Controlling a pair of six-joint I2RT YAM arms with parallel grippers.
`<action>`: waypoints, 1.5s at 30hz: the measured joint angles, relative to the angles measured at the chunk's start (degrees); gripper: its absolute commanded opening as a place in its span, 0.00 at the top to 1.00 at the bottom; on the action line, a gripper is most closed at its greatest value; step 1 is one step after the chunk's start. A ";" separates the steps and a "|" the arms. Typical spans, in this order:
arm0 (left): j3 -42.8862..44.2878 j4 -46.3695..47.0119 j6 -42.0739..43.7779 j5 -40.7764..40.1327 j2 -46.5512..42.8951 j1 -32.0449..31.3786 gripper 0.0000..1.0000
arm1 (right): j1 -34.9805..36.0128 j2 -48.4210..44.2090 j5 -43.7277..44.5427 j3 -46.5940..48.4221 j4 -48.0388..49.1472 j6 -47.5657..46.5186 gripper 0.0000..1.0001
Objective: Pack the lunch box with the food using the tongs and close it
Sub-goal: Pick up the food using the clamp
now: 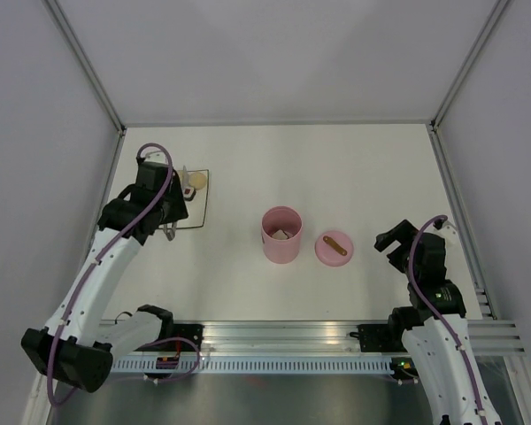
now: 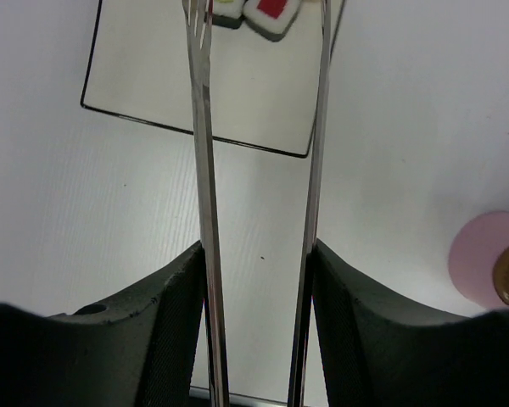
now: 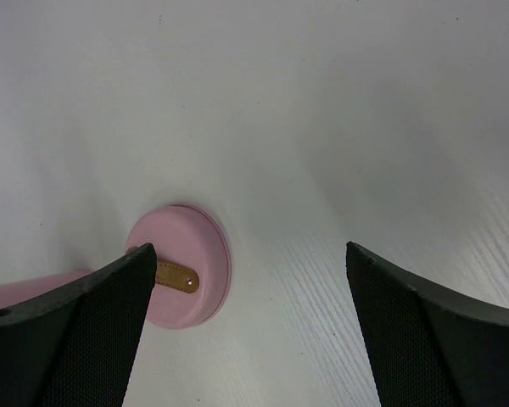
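Observation:
My left gripper [image 1: 173,211] [image 2: 259,284] is shut on the silver tongs [image 2: 202,170], pressing both arms from outside. The tongs reach out over a black-edged mat [image 2: 195,76]. Their tips stand apart around the food [image 2: 271,10], a white piece with a red spot, cut off at the top edge. On the mat, the top view shows the food [image 1: 193,183] as small beige and white bits. The pink lunch box [image 1: 281,235] stands open mid-table with a pale piece inside. Its lid [image 1: 334,248] [image 3: 182,271], brown strap up, lies just to its right. My right gripper [image 1: 391,241] [image 3: 250,288] hovers open, right of the lid.
A metal rail [image 1: 336,335] runs along the near edge between the arm bases. Grey walls close in the left, right and back. A pink round shape [image 2: 488,267] with something brown shows at the right edge of the left wrist view.

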 measured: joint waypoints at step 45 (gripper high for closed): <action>-5.33 14.10 1.97 5.51 21.46 14.95 0.48 | 0.00 4.76 -5.33 -3.63 5.95 -1.31 0.02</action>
